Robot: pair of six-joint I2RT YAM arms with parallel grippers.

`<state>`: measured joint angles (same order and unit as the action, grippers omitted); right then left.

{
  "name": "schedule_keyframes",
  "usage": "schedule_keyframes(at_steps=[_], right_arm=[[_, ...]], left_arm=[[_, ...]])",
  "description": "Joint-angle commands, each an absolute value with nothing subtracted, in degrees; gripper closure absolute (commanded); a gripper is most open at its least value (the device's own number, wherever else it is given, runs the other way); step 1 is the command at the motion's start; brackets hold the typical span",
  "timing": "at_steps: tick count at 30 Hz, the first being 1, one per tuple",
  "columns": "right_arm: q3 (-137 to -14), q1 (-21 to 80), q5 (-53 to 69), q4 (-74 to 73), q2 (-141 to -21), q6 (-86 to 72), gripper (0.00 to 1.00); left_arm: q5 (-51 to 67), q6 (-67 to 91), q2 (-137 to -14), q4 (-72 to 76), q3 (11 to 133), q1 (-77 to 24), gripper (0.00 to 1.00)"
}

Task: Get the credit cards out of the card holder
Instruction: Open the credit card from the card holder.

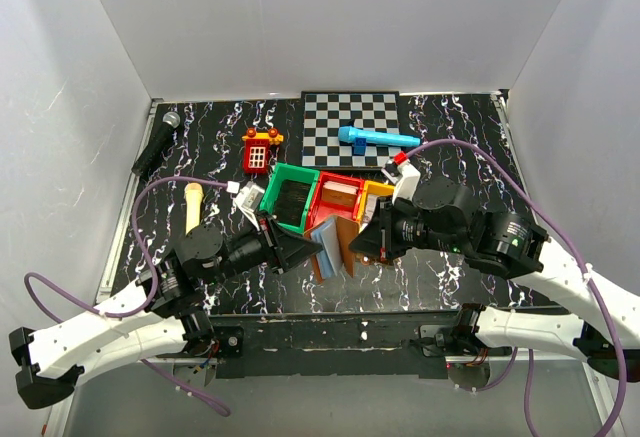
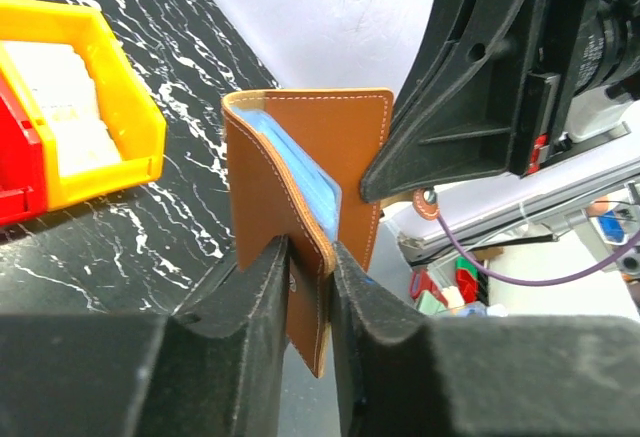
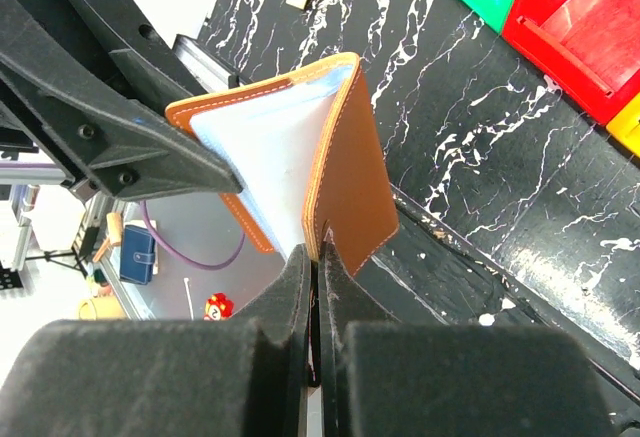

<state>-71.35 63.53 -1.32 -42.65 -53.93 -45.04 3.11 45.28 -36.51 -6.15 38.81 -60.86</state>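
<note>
The brown card holder point(image 1: 336, 247) hangs half open above the table's near edge, held between both arms. My left gripper point(image 1: 305, 250) is shut on one leather half point(image 2: 300, 167), the flap pinched between its black pads point(image 2: 265, 287). My right gripper point(image 1: 366, 244) is shut on the edge of the other half point(image 3: 352, 192). Pale blue glossy lining point(image 3: 265, 147) shows inside the fold, with layered blue edges point(image 2: 312, 185). I cannot tell the credit cards apart from that lining.
Green bin point(image 1: 290, 197), red bin point(image 1: 335, 202) and orange-yellow bin point(image 1: 376, 197) stand right behind the card holder. Farther back are a checkerboard point(image 1: 350, 127), a blue microphone point(image 1: 375, 138), a red toy point(image 1: 260, 150), a black microphone point(image 1: 158, 142) and a wooden handle point(image 1: 193, 207).
</note>
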Motion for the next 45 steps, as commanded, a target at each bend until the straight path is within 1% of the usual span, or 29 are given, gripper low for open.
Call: schedule_keyframes(at_steps=[1,5,8,10,13,15,17,23,24,26,28,36,39,43,45], right_arm=[[-70.8,62.9,-0.4,-38.1,-53.0,-45.7,0.99],[-70.5,62.8,-0.4,-37.7,-53.0,-45.7,0.99],[-70.1,62.7,-0.4,-37.8,-53.1,-45.6,0.99],[-69.7,62.7,1.7,-37.6,-53.4,-45.3,0.99],[-69.0,62.7,2.5,-36.7,-53.8,-44.9,0.65],[-68.7,62.6,2.6,-36.0,-54.1,-44.6,0.52],[-68.8,62.5,2.5,-36.0,-54.5,-44.4,0.45],[-67.6,62.2,1.3,-35.1,-54.1,-44.5,0.43],[-66.9,62.0,1.5,-34.5,-53.7,-44.6,0.42],[-66.1,61.3,2.3,-33.4,-52.7,-44.8,0.37],[-66.3,60.8,2.3,-33.9,-52.9,-44.8,0.36],[-65.5,60.6,1.2,-33.0,-54.6,-45.6,0.37],[-65.7,60.4,-1.7,-34.7,-53.8,-45.6,0.39],[-64.5,59.9,-0.4,-31.6,-52.3,-44.8,0.32],[-65.3,59.9,1.9,-31.6,-53.8,-44.6,0.31]], left_arm=[[3.3,44.7,-35.5,-6.0,38.3,-61.1,0.85],[3.5,44.7,-35.6,-6.1,38.4,-61.1,0.91],[3.6,45.0,-35.7,-6.2,38.8,-61.1,1.00],[3.3,45.5,-36.7,-7.9,40.5,-61.1,1.00],[2.4,46.2,-40.3,-14.8,45.9,-61.1,1.00],[1.9,46.5,-43.6,-19.8,49.9,-61.1,1.00],[1.8,47.0,-46.3,-24.1,53.7,-61.1,1.00],[0.9,48.7,-49.0,-30.4,59.4,-61.3,1.00],[-1.5,48.7,-49.5,-31.8,60.4,-61.3,1.00],[-2.6,49.7,-50.4,-34.6,62.3,-61.3,1.00],[-3.6,50.7,-51.7,-37.3,64.3,-61.3,1.00],[-6.1,51.1,-55.4,-43.9,70.8,-61.9,1.00],[-8.3,51.4,-56.2,-47.2,72.3,-62.0,1.00],[-10.6,51.2,-57.4,-50.5,73.7,-62.0,1.00],[-11.1,51.4,-58.0,-51.3,74.3,-62.0,1.00]])
